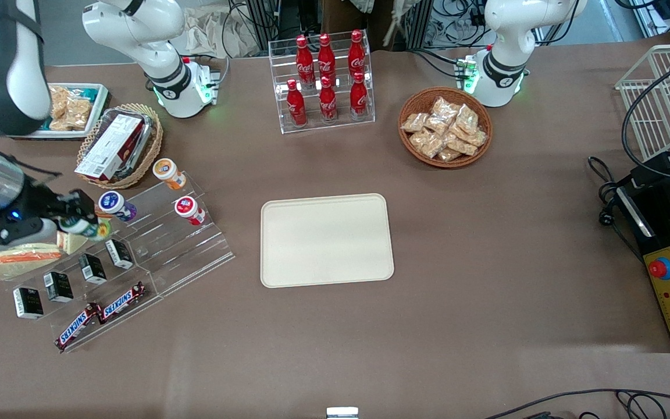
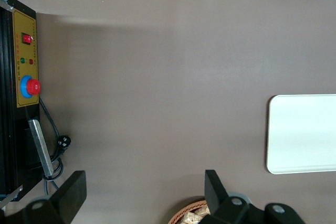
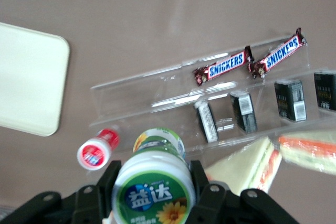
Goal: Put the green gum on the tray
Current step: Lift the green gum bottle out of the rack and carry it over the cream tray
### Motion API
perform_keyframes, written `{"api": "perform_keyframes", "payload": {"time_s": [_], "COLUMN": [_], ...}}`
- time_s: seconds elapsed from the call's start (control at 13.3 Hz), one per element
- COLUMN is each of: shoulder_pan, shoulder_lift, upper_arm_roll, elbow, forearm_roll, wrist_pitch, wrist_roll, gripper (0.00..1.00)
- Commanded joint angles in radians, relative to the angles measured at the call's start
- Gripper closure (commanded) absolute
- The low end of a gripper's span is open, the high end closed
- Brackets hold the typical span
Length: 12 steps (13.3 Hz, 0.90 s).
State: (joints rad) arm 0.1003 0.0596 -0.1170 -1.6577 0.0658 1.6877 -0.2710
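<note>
Gripping the green gum [image 3: 153, 196] by its body, the gripper [image 3: 152, 182] has its fingers [image 3: 107, 179] closed on both sides of the bottle, white lid w/ sunflower mark facing the wrist cam. In the front view the bottle [image 1: 84, 227] is held above the upper steps of the clear acrylic stepped stand [image 1: 154, 250], near the working arm's end of the bench [image 1: 486, 262], seemingly lifted off its step. Just beside it sit the purple-bodied bottle [image 1: 117, 206] and, closer to the tray, the red-bodied bottle [image 1: 189, 210]; an orange-bodied one [image 1: 168, 173] stands farther from the front camera. Lower steps carry small black boxes [image 1: 92, 268] and Snickers bars [image 1: 102, 314].

Tray [image 1: 326, 240] lies flat mid-bench, well apart from the stand, nothing on it.

Judgement: transport step. Do it well by raising enough to clear the neighbouring bottles and stand edge, keeping the bottle upright, carrying it sideways over the tray's middle, then lowering until the base touches before releasing; a drop from height would likely tip or roll it.
</note>
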Motion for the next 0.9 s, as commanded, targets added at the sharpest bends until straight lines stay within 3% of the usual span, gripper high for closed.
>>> {"api": "perform_keyframes", "payload": {"time_s": [0.0, 0.38, 0.53, 0.83], "shoulder_pan": [0.064, 0.283, 0.363, 0.43], "shoulder_lift": [0.017, 0.026, 0.049, 0.075], "upper_arm_roll": [0.0, 0.022, 0.03, 0.031], "elbow": [0.111, 0.111, 0.104, -0.096], "forearm_roll": [0.02, 0.025, 0.037, 0.048], "wrist_pitch": [-0.108, -0.088, -0.015, 0.224], "wrist_roll": [0.132, 0.617, 0.799, 0.907], "gripper": [0.83, 0.83, 0.83, 0.83]}}
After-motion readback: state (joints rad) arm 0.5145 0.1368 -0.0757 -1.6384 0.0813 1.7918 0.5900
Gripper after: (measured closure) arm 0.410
